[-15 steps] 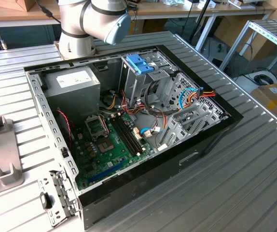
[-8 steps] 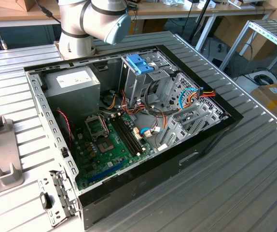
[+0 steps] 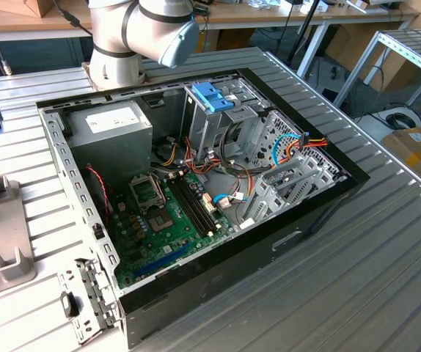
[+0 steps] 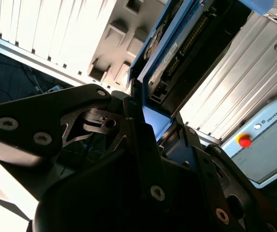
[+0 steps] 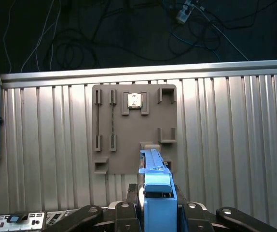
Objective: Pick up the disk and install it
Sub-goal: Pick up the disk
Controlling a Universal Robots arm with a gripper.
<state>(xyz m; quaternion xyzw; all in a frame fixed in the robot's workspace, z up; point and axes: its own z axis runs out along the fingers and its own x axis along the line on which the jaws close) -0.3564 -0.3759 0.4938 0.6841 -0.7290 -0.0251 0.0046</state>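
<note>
Lt-blue-edged dk disk [image 5: 157, 193], blk end effector [image 5: 158, 205], ribbed silver table [image 5: 225, 145], grey jig [image 5: 129, 135].

A white label [image 3: 111, 119] sits on the power supply [image 3: 111, 158], upper left of the exterior view, its print too small to read. In the second wrist view, stickers [image 4: 163, 60] on the disk [image 4: 196, 43] are blurred; pale lettering runs along the grey pendant [image 4: 269, 145].

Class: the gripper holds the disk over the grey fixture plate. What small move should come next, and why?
Probably a short straight lift away from the grey fixture plate. In the first wrist view the gripper is shut on the disk, whose far end overlaps the plate, so clearing it first seems safest.
</note>
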